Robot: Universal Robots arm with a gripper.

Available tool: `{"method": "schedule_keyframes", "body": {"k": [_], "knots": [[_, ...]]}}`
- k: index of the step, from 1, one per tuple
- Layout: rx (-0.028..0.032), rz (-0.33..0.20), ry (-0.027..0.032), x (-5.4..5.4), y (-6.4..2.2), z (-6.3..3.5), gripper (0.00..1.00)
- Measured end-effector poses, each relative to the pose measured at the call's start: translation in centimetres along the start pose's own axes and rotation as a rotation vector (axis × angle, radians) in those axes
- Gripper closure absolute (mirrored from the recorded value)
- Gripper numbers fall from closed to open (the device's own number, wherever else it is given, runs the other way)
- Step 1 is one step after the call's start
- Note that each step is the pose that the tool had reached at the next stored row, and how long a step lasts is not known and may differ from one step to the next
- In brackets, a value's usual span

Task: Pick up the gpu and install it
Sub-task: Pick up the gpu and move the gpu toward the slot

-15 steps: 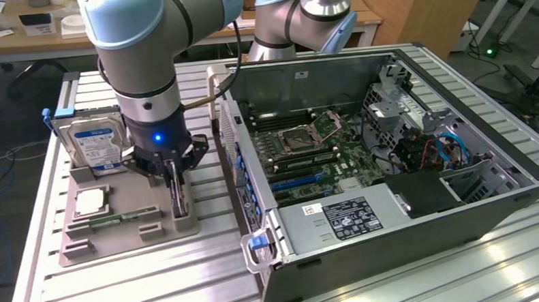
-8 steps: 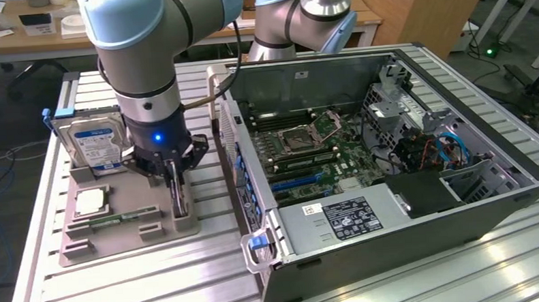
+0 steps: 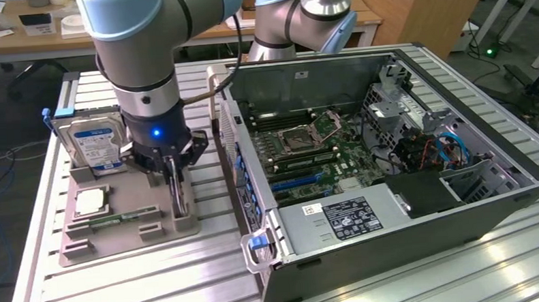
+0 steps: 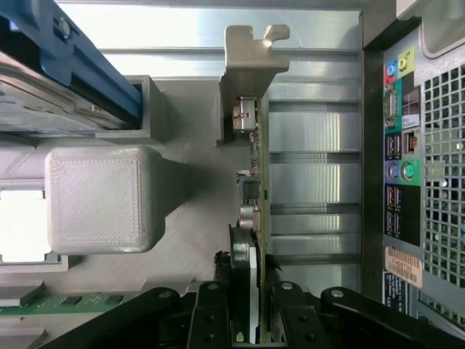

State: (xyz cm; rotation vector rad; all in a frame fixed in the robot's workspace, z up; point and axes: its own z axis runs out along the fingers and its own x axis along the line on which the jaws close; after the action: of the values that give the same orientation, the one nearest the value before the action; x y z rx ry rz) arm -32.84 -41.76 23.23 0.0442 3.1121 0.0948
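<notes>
The gpu (image 3: 178,196) stands on its edge in a slot of the grey holder tray (image 3: 118,239), a thin dark card. In the wrist view the gpu (image 4: 251,182) shows edge-on, with its silver end bracket (image 4: 251,58) at the end away from the fingers. My gripper (image 3: 170,165) comes straight down onto the card's upper edge. In the wrist view my gripper (image 4: 251,327) has a black finger (image 4: 211,320) on each side of the card and is shut on it. The card still sits in the tray slot.
A silver hard drive (image 3: 92,142) with a blue-white label stands upright at the tray's far end. A processor chip (image 3: 89,200) and a green memory stick (image 3: 122,217) lie in the tray. The open computer case (image 3: 490,203) with its motherboard (image 3: 306,149) is at the exterior view's right, close beside the tray.
</notes>
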Motion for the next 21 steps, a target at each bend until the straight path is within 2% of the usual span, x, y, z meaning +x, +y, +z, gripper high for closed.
{"method": "schedule_keyframes", "body": {"k": [21], "knots": [[-0.0013, 0.0, 0.0, -0.1, 0.13, -2.09, 0.73]]}}
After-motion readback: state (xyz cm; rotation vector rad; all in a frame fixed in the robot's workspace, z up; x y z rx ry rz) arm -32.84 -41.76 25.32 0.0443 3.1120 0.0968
